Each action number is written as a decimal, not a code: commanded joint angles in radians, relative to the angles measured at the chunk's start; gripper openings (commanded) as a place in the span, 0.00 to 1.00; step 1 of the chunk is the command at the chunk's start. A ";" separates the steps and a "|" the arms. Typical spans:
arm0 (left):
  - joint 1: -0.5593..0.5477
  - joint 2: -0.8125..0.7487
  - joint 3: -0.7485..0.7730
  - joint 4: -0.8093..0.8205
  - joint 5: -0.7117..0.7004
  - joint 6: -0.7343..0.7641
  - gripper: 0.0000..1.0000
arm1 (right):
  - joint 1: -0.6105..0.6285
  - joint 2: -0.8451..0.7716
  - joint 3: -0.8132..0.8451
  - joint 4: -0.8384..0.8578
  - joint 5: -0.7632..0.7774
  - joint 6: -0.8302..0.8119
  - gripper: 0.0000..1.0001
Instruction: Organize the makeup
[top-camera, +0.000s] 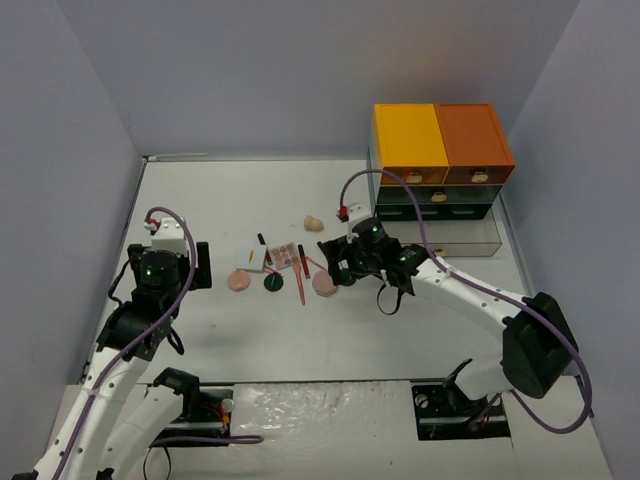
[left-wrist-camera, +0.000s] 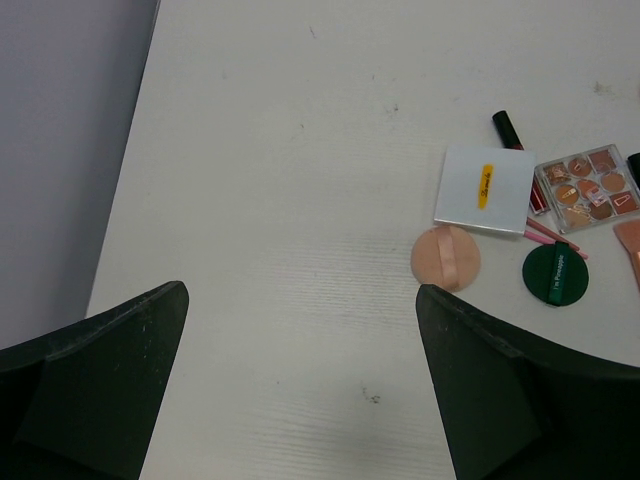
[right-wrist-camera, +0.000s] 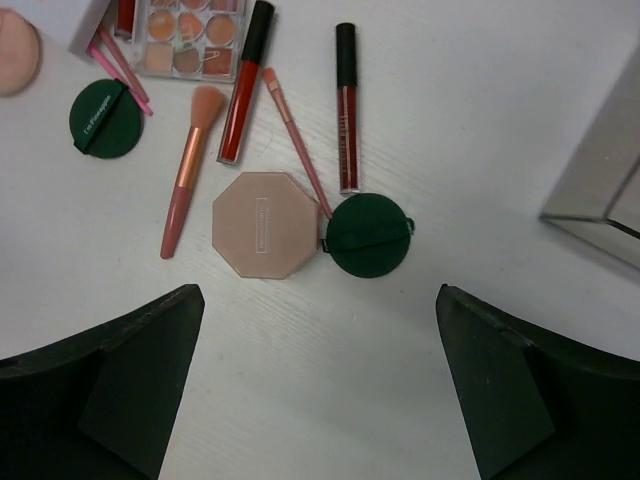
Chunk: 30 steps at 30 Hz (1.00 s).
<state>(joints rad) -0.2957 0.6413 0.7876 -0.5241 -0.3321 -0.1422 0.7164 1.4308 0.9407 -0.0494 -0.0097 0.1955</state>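
Note:
The makeup lies in a loose cluster mid-table. Under my right gripper (right-wrist-camera: 318, 300) (top-camera: 336, 262), which is open and holds nothing, are an octagonal peach compact (right-wrist-camera: 265, 223) and a dark green disc (right-wrist-camera: 368, 234) touching it. Beyond them lie two dark red tubes (right-wrist-camera: 346, 110), a peach brush (right-wrist-camera: 190, 165), a palette (right-wrist-camera: 190, 40) and a second green disc (right-wrist-camera: 104, 118). My left gripper (left-wrist-camera: 300, 290) (top-camera: 203, 265) is open over bare table, left of a round peach puff (left-wrist-camera: 446, 257) and a white box (left-wrist-camera: 485, 187). A beige sponge (top-camera: 314, 223) sits apart, farther back.
A drawer unit (top-camera: 440, 170) with a yellow and orange top stands at the back right. Its clear bottom drawer (top-camera: 465, 237) sticks out toward the table, and its corner (right-wrist-camera: 600, 170) shows to the right of my right gripper. Grey walls enclose the table.

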 joint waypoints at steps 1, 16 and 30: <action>-0.007 -0.056 0.041 -0.040 -0.062 -0.004 0.97 | 0.068 0.133 0.109 0.016 0.061 -0.103 1.00; -0.007 -0.048 0.009 0.012 -0.047 0.006 0.97 | 0.104 0.374 0.214 0.020 0.034 -0.174 0.93; -0.007 -0.045 0.001 0.021 -0.038 0.012 0.97 | 0.121 0.353 0.208 0.026 0.050 -0.171 0.36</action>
<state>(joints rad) -0.2985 0.5854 0.7639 -0.5701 -0.3756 -0.1413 0.8319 1.8460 1.1145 -0.0423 0.0134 0.0333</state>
